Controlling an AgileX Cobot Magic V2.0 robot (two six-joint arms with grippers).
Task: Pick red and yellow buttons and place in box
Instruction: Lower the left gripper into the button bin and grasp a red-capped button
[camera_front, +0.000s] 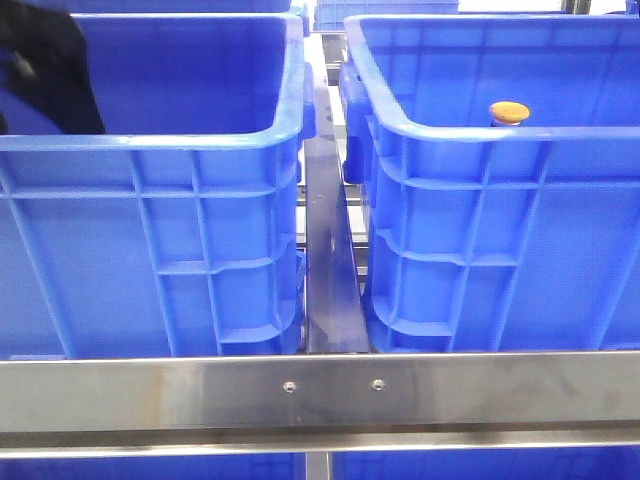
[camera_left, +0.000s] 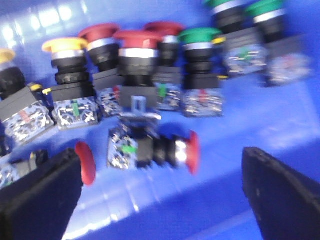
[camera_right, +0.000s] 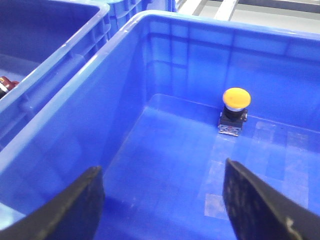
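Note:
My left gripper (camera_left: 162, 197) is open and empty inside the left blue crate (camera_front: 150, 140), just above a red button (camera_left: 155, 150) lying on its side between the fingers. Another red cap (camera_left: 86, 162) lies by the left finger. Red buttons (camera_left: 137, 55) and a yellow button (camera_left: 67, 65) stand upright behind. My right gripper (camera_right: 165, 200) is open and empty over the box (camera_right: 100, 70), the right blue crate (camera_front: 480, 140). One yellow button (camera_right: 235, 110) stands on the box's floor near its far wall, and its cap shows in the front view (camera_front: 509, 111).
Green buttons (camera_left: 200, 47) stand in the row with the red ones. A metal rail (camera_front: 320, 385) runs across the front below both crates. A narrow gap with a dark bar (camera_front: 328, 250) separates the crates. The left arm's black body (camera_front: 50, 70) is inside the left crate.

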